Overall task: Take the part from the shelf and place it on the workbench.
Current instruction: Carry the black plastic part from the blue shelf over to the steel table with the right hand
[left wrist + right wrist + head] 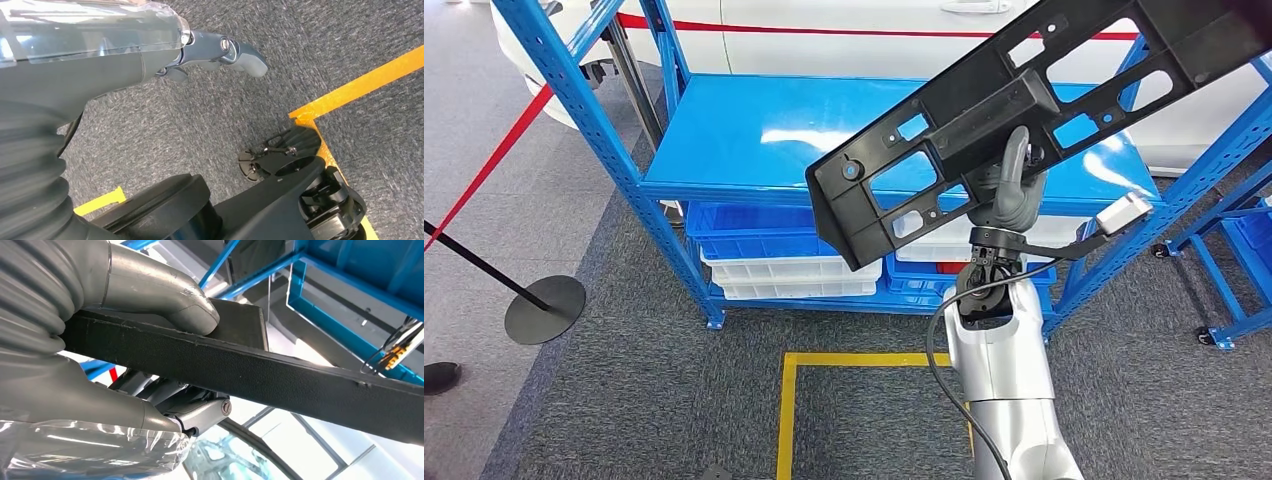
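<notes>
A long black plastic part point(1024, 110) with several cut-outs hangs tilted in the air in front of the blue shelf point(764, 140), its high end running off the top right. My right hand point(1012, 190) grips it from below near its middle. In the right wrist view the thumb point(165, 295) presses on one face of the part's black edge point(280, 375) and the darker fingers point(190, 407) clamp the other. My left hand point(220, 52) hangs over grey carpet with its fingers loosely extended and nothing in it.
The shelf's top board is bare; blue and white bins point(794, 260) sit on its lower level. Yellow floor tape point(789, 410) marks a box in front. A red barrier tape and black stanchion base point(544, 308) stand at left. A white car point(854, 30) is behind the shelf.
</notes>
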`<move>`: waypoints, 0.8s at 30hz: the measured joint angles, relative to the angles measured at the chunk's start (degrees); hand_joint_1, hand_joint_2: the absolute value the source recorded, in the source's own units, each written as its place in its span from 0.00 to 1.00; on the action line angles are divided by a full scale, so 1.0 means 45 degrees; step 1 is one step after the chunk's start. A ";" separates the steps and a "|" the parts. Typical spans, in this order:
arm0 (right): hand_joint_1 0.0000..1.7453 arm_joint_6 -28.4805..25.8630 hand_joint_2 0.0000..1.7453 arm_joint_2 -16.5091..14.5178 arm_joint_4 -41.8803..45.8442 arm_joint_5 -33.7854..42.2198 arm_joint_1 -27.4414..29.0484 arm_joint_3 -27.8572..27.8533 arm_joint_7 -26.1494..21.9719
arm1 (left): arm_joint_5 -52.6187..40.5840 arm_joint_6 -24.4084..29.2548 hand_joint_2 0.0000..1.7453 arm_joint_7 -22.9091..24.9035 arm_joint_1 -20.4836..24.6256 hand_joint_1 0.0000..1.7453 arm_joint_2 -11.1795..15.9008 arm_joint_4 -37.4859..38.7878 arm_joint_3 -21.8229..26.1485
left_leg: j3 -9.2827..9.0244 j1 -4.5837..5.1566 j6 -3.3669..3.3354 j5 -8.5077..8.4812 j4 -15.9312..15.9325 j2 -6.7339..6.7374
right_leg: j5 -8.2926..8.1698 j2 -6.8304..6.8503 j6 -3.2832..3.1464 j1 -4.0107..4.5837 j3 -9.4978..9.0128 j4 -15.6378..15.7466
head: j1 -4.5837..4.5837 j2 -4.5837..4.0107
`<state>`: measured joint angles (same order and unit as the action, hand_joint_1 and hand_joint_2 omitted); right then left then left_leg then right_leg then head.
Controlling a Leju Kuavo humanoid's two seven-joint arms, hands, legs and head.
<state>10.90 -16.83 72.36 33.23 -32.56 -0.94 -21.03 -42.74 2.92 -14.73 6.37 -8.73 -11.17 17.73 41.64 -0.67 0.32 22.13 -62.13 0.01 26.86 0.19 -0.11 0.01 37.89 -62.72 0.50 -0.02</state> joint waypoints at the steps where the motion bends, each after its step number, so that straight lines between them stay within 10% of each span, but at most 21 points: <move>1: 1.00 -0.0049 1.00 -0.0001 -0.0030 -0.0053 -0.0003 0.0000 -0.0046 | 0.0002 -0.0004 1.00 0.0000 0.0000 0.00 -0.0001 0.0000 0.0002 | 0.0000 0.0000 0.0000 0.0000 0.0000 0.0000 | 0.0000 0.0000 0.0000 0.0000 0.0000 0.0000 | 0.0000 0.0000; 11: 1.00 -0.1978 1.00 -0.0005 -0.0074 -0.1837 -0.0004 0.0103 -0.0541 | -0.0126 0.0018 1.00 0.0011 0.0016 0.00 -0.0002 0.0000 0.0008 | -0.0003 0.0002 0.0000 0.0000 0.0001 -0.0005 | 0.0000 0.0006 0.0000 -0.0002 -0.0002 0.0000 | 0.0000 0.0001; 24: 1.00 -0.0632 1.00 -0.0004 0.0561 -0.0834 0.0391 0.0107 -0.0576 | -0.0367 0.0017 1.00 0.0046 0.0004 0.00 -0.0017 0.0000 0.0009 | -0.0002 0.0019 -0.0033 0.0013 -0.0009 -0.0006 | -0.0015 0.0009 0.0026 -0.0024 -0.0014 0.0032 | 0.0001 0.0000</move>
<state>8.06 -16.85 74.88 29.47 -30.80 -0.46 -23.62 -44.39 3.00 -14.52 6.39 -8.81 -11.17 17.77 41.63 -0.59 0.17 22.19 -62.17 -0.02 26.79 0.23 0.00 -0.10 37.83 -62.58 0.51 -0.02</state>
